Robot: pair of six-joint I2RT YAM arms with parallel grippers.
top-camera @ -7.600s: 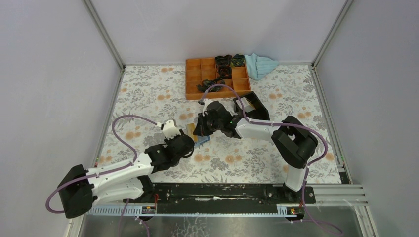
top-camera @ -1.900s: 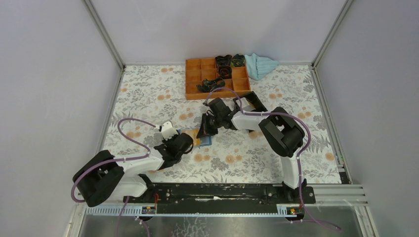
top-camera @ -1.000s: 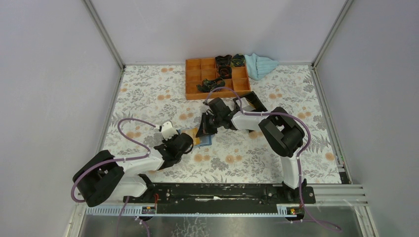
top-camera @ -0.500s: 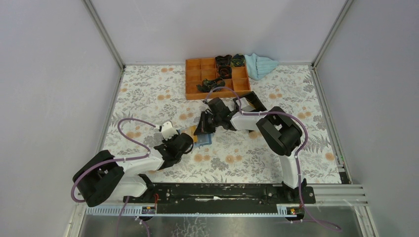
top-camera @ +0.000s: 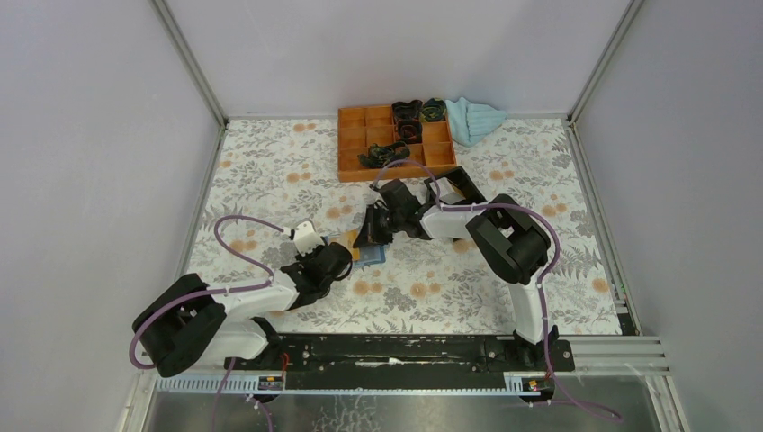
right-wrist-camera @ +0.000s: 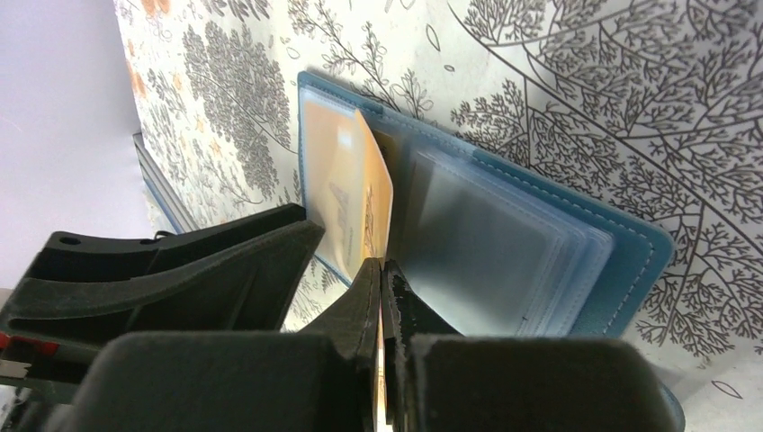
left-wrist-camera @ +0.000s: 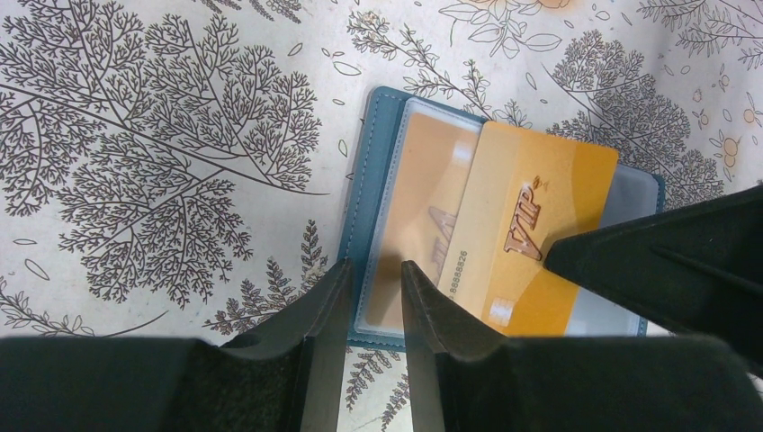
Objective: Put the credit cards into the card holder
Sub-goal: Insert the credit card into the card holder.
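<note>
The card holder [left-wrist-camera: 364, 180] lies open and flat on the floral table, teal-blue with clear sleeves [right-wrist-camera: 504, 243]. One tan-orange credit card is tucked in its left sleeve [left-wrist-camera: 423, 198]. A second orange "VIP" credit card [left-wrist-camera: 531, 234] stands on edge over the holder, its far edge at the left sleeves [right-wrist-camera: 373, 193]. My right gripper [right-wrist-camera: 381, 265] is shut on this card. My left gripper [left-wrist-camera: 371, 268] stands narrowly open over the holder's near left edge, with nothing pinched between the fingers. Seen from above, both grippers meet at the holder [top-camera: 373, 256].
An orange compartment tray [top-camera: 355, 144] with dark items stands at the back. A light blue cloth [top-camera: 474, 119] lies to its right. A black box [top-camera: 466, 184] sits behind my right arm. Grey walls enclose the table on three sides.
My right gripper has come down with the VIP card over the holder. The left gripper has come down to the holder.
</note>
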